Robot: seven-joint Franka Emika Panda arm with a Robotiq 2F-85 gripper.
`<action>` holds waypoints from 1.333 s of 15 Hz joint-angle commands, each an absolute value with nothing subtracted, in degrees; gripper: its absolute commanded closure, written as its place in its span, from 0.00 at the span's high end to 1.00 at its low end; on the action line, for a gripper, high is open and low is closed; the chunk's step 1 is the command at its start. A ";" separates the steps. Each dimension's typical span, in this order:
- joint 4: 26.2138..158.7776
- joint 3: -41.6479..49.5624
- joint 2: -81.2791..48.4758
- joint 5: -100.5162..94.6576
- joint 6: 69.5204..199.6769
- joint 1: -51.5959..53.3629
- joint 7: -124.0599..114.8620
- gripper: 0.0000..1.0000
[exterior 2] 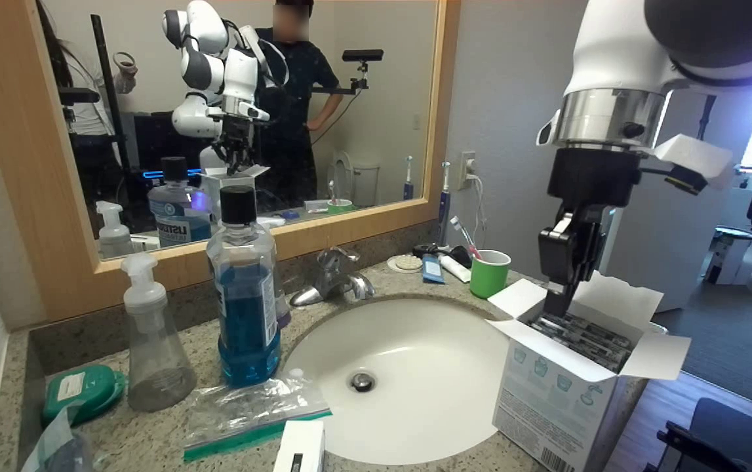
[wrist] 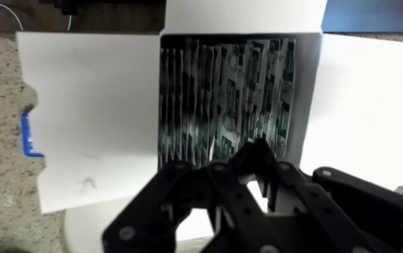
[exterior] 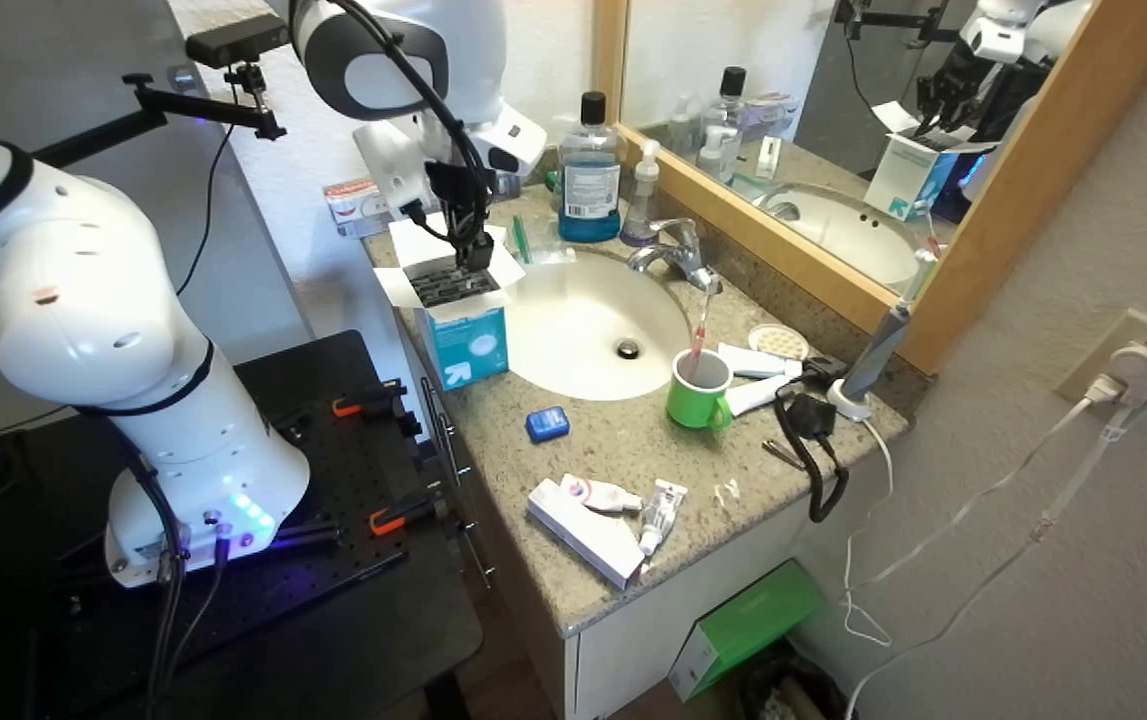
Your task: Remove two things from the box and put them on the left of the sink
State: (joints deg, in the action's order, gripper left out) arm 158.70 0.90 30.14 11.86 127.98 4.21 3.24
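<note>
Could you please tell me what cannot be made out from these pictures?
The packets, wrist view: lower parts hidden inside the box, some ends behind the hand.
White object, in an exterior view: near end cut off by bottom edge.
Reflected face, in an exterior view: blurred.

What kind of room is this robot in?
Most likely a bathroom: there's a sink by a wall mirror, a toothbrush leaning in a green cup, and a bottle of blue liquid, probably mouthwash.
</note>
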 commanded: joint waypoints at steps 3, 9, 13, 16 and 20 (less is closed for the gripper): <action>157.87 -2.98 39.25 6.29 120.07 3.21 -2.58 0.05; 155.66 -5.34 40.26 3.01 115.66 2.68 -5.66 0.04; 155.06 -5.02 38.35 1.37 115.02 2.48 -6.44 0.04; 155.09 -4.98 36.58 1.08 115.51 2.22 -6.37 0.04; 154.68 -4.85 34.00 1.29 115.60 2.26 -6.29 0.45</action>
